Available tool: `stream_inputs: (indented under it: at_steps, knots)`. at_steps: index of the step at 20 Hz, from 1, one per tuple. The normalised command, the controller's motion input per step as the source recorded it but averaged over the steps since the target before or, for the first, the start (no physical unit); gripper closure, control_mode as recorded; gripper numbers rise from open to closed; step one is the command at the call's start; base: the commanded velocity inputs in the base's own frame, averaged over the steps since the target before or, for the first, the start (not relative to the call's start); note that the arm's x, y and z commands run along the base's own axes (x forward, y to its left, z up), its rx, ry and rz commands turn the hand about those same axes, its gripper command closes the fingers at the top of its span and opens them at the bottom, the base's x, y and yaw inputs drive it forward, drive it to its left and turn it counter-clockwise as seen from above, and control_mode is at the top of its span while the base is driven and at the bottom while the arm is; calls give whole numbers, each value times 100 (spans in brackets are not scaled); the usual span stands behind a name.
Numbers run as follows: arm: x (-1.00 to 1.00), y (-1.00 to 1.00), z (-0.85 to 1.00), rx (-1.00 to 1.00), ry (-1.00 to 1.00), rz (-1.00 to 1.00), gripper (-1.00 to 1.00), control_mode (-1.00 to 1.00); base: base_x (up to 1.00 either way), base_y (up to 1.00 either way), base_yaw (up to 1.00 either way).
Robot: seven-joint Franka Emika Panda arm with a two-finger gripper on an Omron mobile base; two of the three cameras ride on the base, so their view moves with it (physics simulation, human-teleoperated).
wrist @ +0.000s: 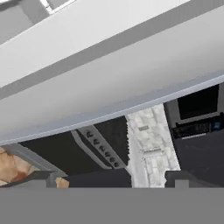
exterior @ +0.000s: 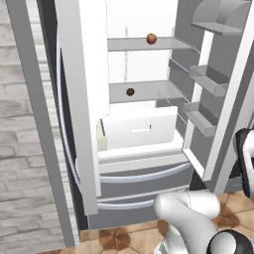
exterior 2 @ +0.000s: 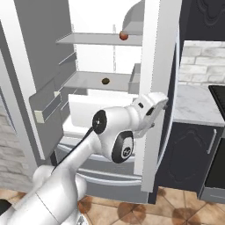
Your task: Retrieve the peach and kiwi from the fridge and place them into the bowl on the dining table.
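The fridge (exterior: 82, 99) stands with both upper doors swung open. The reddish peach (exterior: 151, 38) (exterior 2: 124, 35) rests on the upper shelf. One shelf below lies the dark kiwi (exterior: 130, 92) (exterior 2: 105, 81). My gripper (exterior 2: 159, 104) hangs at the outer edge of the right fridge door (exterior 2: 156, 66), well in front of and to the right of both fruits. In the hand view the gripper (wrist: 113, 178) is open, its dark tips wide apart with nothing between them, facing the door's edge. The bowl and the dining table are out of view.
A white drawer (exterior: 139, 128) sits under the kiwi's shelf, above the grey bottom drawers (exterior: 144, 178). Door bins (exterior: 203, 79) line the right door. A brick wall (exterior: 20, 149) flanks the left. Dark cabinets with a pale counter (exterior 2: 193, 103) and a stove (exterior 2: 218, 94) stand to the right.
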Motion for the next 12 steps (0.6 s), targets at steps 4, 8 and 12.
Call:
stream_inputs:
  at_steps: [4,8,12]
  knots:
    - [-38,22,43,26,20,0,-100,-100,0,0,0]
    - [-33,35,-6,41,4,0,-100,-100,0,0,0]
    - [-32,56,-34,46,0,0,-100,-100,0,0,0]
